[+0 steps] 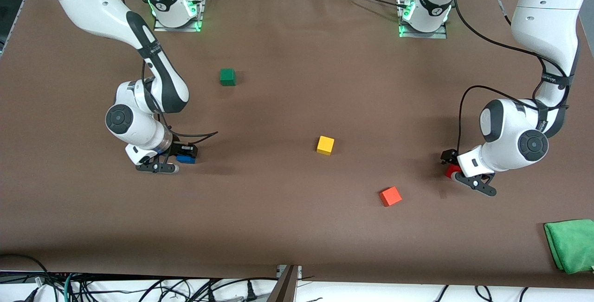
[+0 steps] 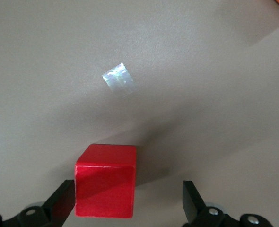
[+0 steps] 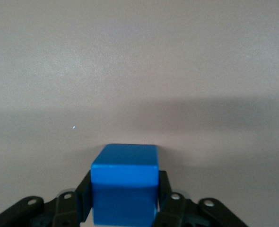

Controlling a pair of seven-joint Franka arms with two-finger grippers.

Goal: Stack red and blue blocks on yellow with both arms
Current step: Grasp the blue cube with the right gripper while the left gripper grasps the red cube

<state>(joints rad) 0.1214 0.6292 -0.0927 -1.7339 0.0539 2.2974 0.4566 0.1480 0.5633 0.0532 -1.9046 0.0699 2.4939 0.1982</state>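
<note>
risk of knocking red block (image 2: 105, 179) sideways, off-centre between spread left gripper (image 2: 128, 201) fingers near table's left-arm end; right gripper (image 3: 124, 201) clamping blue block (image 3: 125, 182), yellow block (image 1: 325, 145) mid-table.

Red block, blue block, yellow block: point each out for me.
Red block (image 2: 105, 187), left wrist view, shaded front face.
Blue block (image 3: 125, 163), right wrist view, top face.
Yellow block (image 1: 325, 144), front view, top face.
</note>
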